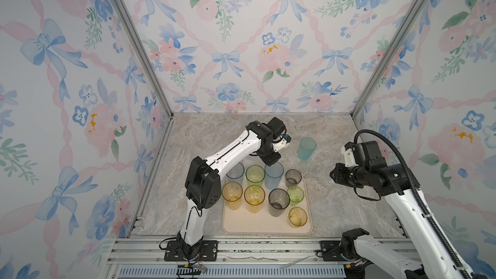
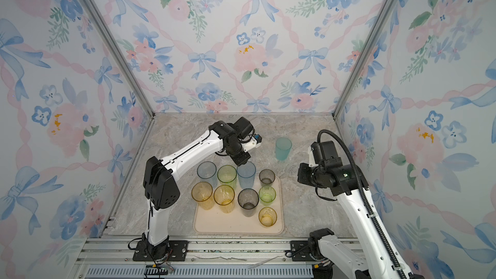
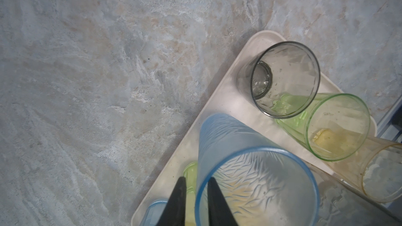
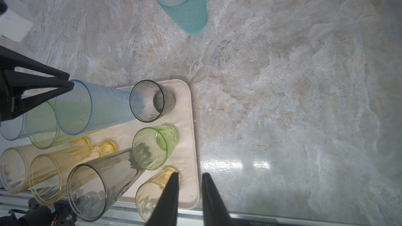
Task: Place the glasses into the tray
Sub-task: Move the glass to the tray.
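1. Counting nine tinted plastic tumblers (image 1: pixel 232 194) in the flat cream tray (image 1: pixel 265 226), we see one frosted teal tumbler (image 1: pixel 306 148) left on the marble bench (image 1: pixel 204 140).
2. Our left arm bends over the tray's far edge. Its end effector (image 3: pixel 196 183) straddles the tall blue tumbler's (image 1: pixel 273 175) rim, slightly apart.
3. Our right end effector (image 4: pixel 188 176) hangs beside the tray, apart and empty.

Teal glass (image 1: pixel 306 148) upright, off tray (image 1: pixel 255 225)
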Controlling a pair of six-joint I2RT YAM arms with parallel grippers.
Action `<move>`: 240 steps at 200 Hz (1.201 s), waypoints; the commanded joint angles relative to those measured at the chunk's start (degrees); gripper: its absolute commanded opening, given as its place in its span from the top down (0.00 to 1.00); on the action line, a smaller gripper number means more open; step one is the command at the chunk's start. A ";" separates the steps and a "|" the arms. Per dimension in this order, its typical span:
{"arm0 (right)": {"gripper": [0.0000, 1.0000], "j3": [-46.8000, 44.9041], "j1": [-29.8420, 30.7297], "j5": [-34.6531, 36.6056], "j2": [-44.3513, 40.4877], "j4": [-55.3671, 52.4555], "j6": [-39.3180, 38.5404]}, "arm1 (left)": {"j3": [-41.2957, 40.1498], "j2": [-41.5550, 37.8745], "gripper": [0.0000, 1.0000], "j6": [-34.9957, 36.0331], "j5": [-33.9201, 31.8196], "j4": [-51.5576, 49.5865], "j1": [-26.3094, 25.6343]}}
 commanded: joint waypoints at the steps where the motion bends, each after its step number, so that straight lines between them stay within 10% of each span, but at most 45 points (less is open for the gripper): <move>1: 0.77 -0.66 -0.65 -0.54 -0.13 -0.29 0.69 | 0.93 1.13 0.79 0.78 -0.69 -0.54 0.20; 240: 0.64 -0.67 1.82 -4.09 2.82 1.37 -0.97 | 2.29 -1.94 0.69 0.07 2.45 -0.42 0.20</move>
